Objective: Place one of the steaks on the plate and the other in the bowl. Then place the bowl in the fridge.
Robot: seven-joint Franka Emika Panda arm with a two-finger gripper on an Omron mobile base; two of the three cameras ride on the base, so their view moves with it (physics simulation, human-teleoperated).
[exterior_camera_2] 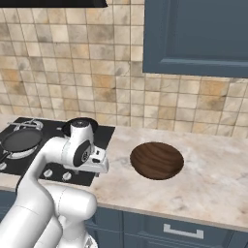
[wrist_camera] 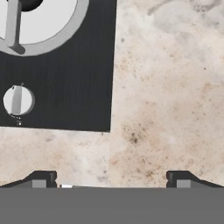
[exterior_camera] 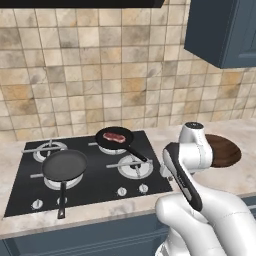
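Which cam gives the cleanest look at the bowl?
Right base view: the round dark brown wooden-look bowl sits whole and empty on the counter. In the left base view the white arm hides its left part.

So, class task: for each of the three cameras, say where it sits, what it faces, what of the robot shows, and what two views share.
Left base view: behind the arm's left, facing the hob, a steak in a pan; arm lower right.
Right base view: behind its right, facing the counter and bowl; arm lower left.
Hand view: on the hand, looking down at the hob corner and counter; open gripper tips at bottom.
Shared: both base views show hob, bowl, empty pan.
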